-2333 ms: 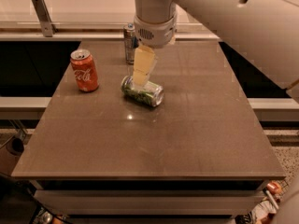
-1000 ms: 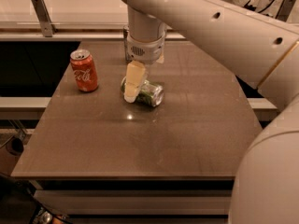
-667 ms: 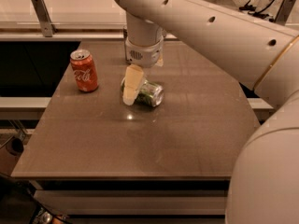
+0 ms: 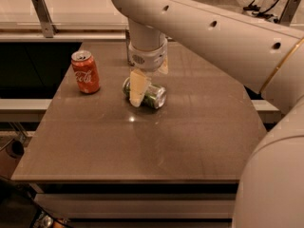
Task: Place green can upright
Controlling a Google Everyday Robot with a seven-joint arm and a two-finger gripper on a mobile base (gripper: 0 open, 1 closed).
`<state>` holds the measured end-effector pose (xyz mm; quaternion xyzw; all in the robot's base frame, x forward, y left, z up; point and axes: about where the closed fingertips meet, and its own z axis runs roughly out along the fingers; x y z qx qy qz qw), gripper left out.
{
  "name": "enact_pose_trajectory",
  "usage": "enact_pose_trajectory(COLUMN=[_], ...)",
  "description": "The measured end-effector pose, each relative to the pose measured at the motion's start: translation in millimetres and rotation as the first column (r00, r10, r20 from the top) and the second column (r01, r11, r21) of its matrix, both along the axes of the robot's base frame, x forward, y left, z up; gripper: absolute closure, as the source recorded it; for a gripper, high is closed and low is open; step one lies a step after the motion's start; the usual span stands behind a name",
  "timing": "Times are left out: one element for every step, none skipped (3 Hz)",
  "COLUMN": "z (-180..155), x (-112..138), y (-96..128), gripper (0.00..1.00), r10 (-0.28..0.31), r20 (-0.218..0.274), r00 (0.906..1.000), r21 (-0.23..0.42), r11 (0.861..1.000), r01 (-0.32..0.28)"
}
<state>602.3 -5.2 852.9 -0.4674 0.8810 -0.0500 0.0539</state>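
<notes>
Your arm [image 4: 213, 37] reaches in from the upper right, its bulk filling the right edge of the camera view. The wrist [image 4: 147, 51] points down, seemingly near vertical, and the gripper [image 4: 142, 91] hangs low beneath it, left of centre.

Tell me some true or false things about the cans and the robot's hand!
1. The green can lies on its side. True.
2. The Coca-Cola can lies on its side too. False: it stands upright.
3. The gripper is down at the green can. True.
4. The green can is on the floor. False: it is on the table, to the right of the Coca-Cola can.
</notes>
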Motion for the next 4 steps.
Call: enact_pose_trajectory(z=[-1.2,-2.4,-3.5,-4.6], x=[1.9,3.6,5.0,6.2], y=[1.6,3.0,4.1,5.2], gripper=[0.39,0.64,0.86,1.00], r10=[0.001,0.002,0.003,0.004], r20=[0.005,0.010,0.015,0.018], r00=[1.0000,0.9999,0.9999,0.9998], r21=[0.006,0.010,0.014,0.017], r11=[1.000,1.000,1.000,1.000], r01=[-0.001,-0.002,-0.003,-0.005])
